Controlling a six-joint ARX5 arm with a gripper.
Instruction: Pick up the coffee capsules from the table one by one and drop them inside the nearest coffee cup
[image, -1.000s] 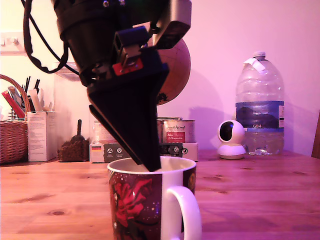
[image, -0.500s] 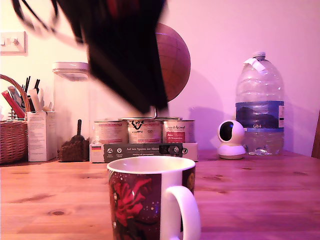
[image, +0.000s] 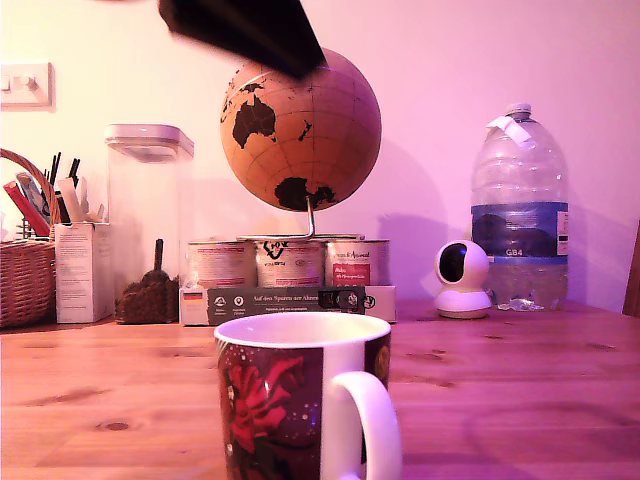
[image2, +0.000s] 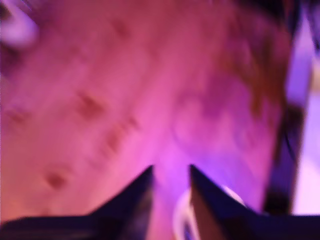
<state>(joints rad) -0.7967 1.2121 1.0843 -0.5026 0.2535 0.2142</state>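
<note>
High at the frame's top above the coffee cup (image: 300, 400), gripper (image2: 170, 172) slightly parted and empty, best steadied before seeking another capsule.

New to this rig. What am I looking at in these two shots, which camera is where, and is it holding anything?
It is one robot arm with a gripper. The exterior view sits low on the table, right behind the coffee cup; the dark shape at its top is the arm's end, high above the cup. Behind stand a globe, tin cans, a water bottle and a white round camera. The wrist view looks down past the two dark fingers; it is blurred. The fingers stand apart with nothing between them. No capsule shows in either picture.
</note>
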